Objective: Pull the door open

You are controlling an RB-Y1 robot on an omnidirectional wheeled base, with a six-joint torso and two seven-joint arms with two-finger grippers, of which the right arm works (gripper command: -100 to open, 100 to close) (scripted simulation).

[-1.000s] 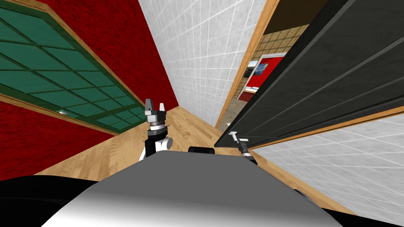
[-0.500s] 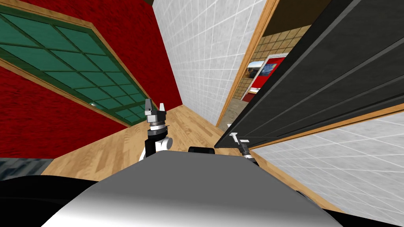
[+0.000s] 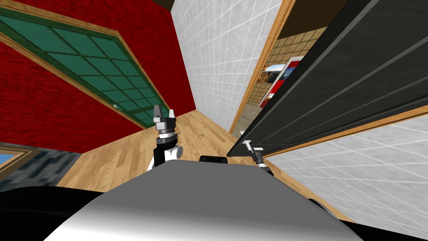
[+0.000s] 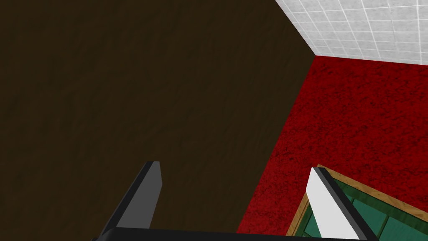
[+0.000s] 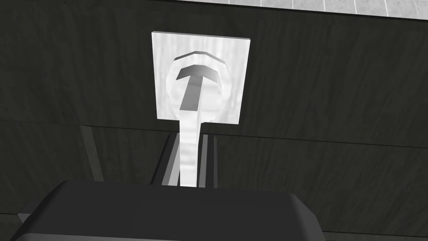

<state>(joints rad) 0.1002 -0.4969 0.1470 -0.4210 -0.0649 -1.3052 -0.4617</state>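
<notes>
Door [image 3: 342, 83], dark, stood ajar; right gripper [image 5: 189, 140] clamped its white handle [image 5: 196, 83]. A steady pull following the hinge arc looked best. Fingers of the left gripper [image 3: 163, 112] were apart.

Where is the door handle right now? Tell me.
In the head view the white door handle sits on my right, at the dark door's free edge; the right end effector is shut on its lever.
</notes>
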